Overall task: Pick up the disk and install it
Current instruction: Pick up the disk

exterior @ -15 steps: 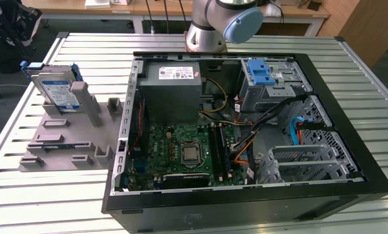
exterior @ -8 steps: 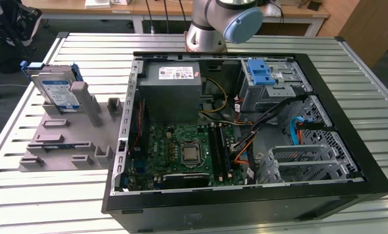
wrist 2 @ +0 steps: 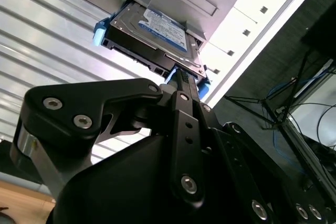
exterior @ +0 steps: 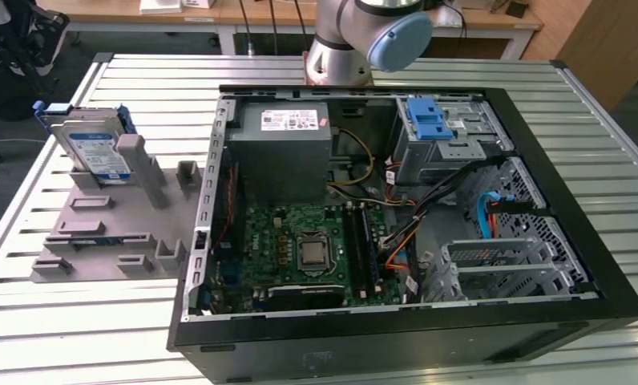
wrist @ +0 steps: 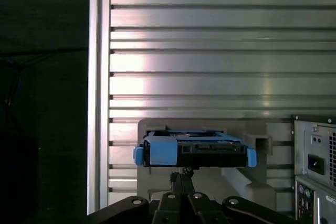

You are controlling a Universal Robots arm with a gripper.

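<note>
I see my black jointed claw (wrist: 181, 173) with its fingers pressed together, tips pointing at the disk (wrist: 194, 149). The disk is a silver slab in a blue plastic carrier, standing on edge in a matte grey stand (exterior: 105, 233). Ribbed metal table (wrist: 210, 51) spreads open beyond it. The open black computer case (exterior: 405, 345) sits just beside the stand.

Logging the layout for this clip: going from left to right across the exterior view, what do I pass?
disk standing in the grey holder → grey box with white sticker → blue latch → metal drive cage
</note>
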